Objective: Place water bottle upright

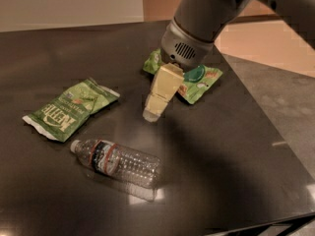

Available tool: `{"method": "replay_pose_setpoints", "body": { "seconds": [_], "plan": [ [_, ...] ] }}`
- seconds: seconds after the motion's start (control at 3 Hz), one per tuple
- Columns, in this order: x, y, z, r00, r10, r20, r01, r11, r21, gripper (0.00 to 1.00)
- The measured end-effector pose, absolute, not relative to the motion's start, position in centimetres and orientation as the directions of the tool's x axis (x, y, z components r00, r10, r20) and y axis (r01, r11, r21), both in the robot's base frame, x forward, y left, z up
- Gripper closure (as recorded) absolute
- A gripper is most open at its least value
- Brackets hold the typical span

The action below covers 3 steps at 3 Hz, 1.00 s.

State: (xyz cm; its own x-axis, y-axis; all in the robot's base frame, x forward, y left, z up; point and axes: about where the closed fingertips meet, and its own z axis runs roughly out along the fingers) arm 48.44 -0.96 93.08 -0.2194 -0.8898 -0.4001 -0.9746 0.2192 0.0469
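Note:
The water bottle [118,162] lies on its side on the dark table [221,156], near the front. It is clear and ribbed, with its white cap pointing left and a dark label edged in red. My gripper [151,113] hangs from the grey arm [202,18], its cream tip pointing down and left. It is above the table, apart from the bottle, up and to the right of it. It holds nothing that I can see.
A green Kettle snack bag [69,109] lies left of the gripper, just above the bottle. A second green snack bag [199,81] lies behind the gripper, partly hidden by the arm. The table's right edge runs diagonally, with grey floor [280,102] beyond it.

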Motion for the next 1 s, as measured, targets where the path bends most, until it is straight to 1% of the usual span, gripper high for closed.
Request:
{"method": "replay_pose_setpoints", "body": {
  "seconds": [0.33, 1.0],
  "plan": [
    [47.6, 2.0, 91.8, -0.217, -0.904, -0.368, -0.976, 0.201, 0.082, 0.0],
    [45.4, 7.0, 89.3, -0.183, -0.951, -0.249, -0.982, 0.164, 0.096, 0.0]
  ]
}}
